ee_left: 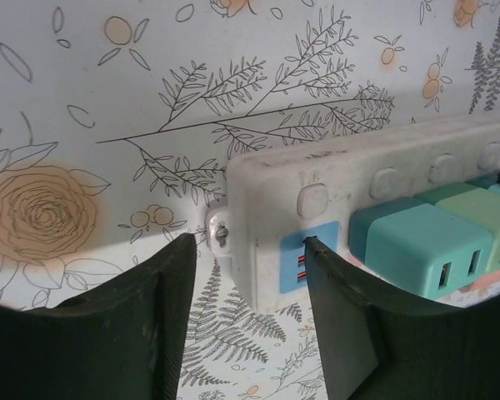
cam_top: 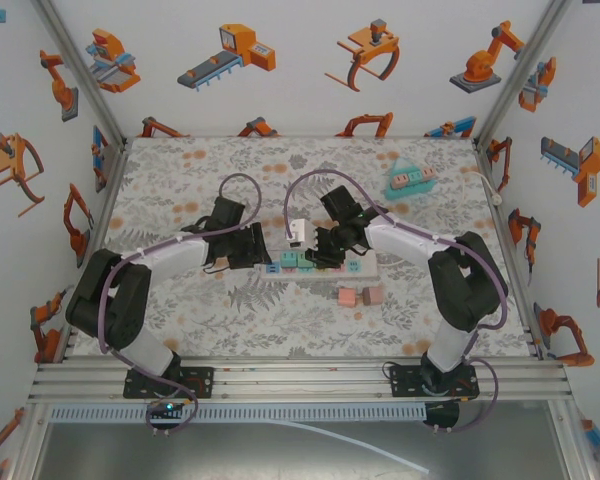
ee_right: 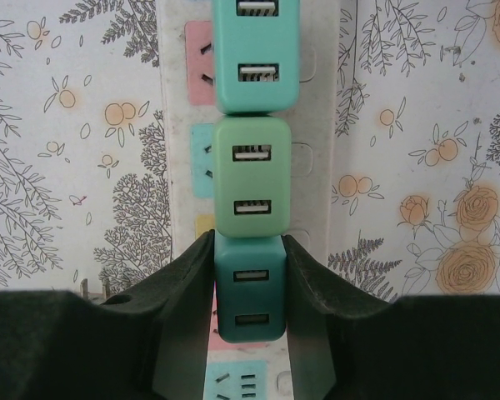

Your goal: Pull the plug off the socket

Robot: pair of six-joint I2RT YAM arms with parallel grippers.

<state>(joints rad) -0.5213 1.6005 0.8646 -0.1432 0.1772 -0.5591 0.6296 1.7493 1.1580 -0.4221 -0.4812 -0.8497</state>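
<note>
Right claw point(ee_right: 248, 250) is clamped shut on the dark teal square USB plug point(ee_right: 250, 300), a finger pressed flat on each side. That plug sits in the white plastic power strip point(ee_right: 317, 125), last in a row. Towards twelve o'clock from it in the right wrist view stand a light green plug point(ee_right: 252, 179), touching it, and then a turquoise plug point(ee_right: 254, 50).

From above, the strip point(cam_top: 315, 265) lies across the middle of the floral-patterned table point(cam_top: 230, 320). The right claw point(cam_top: 320, 245) comes in at its twelve o'clock side.

Left claw point(ee_left: 250, 242) is at the strip's nine o'clock end, moderately wide and straddling that end. One finger point(ee_left: 333, 283) is against the blue socket face, and the other point(ee_left: 171, 283) stands just clear of the end cap.

Two pink blocks point(cam_top: 360, 297) lie near the strip at four o'clock.
</note>
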